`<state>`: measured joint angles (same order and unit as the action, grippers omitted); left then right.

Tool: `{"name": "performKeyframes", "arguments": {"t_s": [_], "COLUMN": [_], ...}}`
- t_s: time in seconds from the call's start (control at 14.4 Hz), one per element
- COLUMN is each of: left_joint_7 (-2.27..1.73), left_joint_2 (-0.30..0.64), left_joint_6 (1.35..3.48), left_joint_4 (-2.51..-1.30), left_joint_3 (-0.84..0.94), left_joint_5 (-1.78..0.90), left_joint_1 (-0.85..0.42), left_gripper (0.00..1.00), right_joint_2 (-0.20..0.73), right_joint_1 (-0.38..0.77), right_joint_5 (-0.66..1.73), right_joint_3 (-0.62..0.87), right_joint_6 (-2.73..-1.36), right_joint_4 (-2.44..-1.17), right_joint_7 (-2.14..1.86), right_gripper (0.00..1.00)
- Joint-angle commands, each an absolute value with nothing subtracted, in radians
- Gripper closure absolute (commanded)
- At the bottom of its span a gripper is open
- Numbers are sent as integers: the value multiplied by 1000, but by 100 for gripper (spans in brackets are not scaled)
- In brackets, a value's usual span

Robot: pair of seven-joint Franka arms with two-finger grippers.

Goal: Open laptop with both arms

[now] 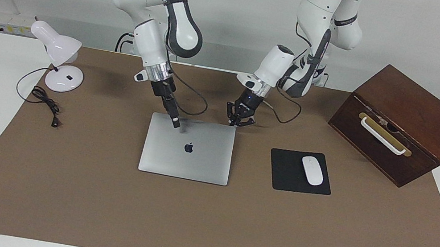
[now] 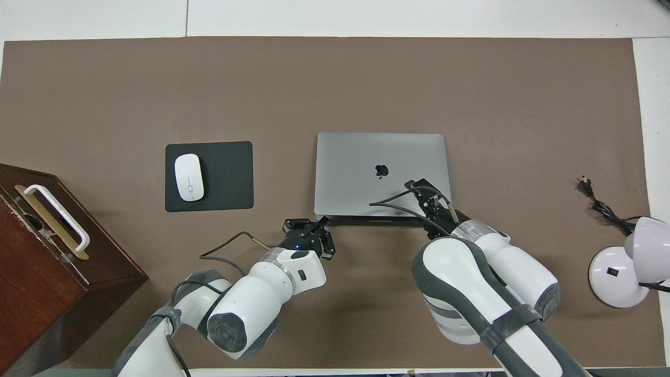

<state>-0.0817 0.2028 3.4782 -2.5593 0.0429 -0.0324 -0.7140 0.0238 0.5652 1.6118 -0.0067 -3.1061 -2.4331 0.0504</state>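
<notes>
The right gripper (image 1: 175, 123) holds its open fingers above the closed laptop (image 1: 190, 161) lid near the robots' edge. The left gripper (image 1: 239, 122), fingers spread, hangs just over the laptop's corner nearest the left arm. Silver lid lies flat mid-mat; bare brown mat (image 1: 202, 224) surrounds it.

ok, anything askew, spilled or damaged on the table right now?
Nothing spilled or broken. The only skewed item is the wooden box, set at an angle to the table edge at the left arm's end. The lamp has its cord loose on the mat, unplugged. The laptop lies square and closed.
</notes>
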Motion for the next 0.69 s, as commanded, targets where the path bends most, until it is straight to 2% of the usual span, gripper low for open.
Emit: {"name": "performKeyframes", "arguments": {"t_s": [0.0,0.62], "left_joint_7": [-22,38], "left_joint_2": [251,282], "left_joint_6": [3499,3499], "left_joint_4": [-2525,-2497], "left_joint_3": [26,11], "left_joint_5": [-51,-49], "left_joint_1": [-732,-729], "left_gripper": [100,100], "right_joint_2": [37,48], "right_joint_1": [541,523], "right_joint_5": [1638,1638], "right_joint_3": [-3,-3], "right_joint_6": [-3102,-3094], "right_joint_4": [-2407,-2378], "right_joint_7": [-5,-9], "right_gripper": [0,0]}}
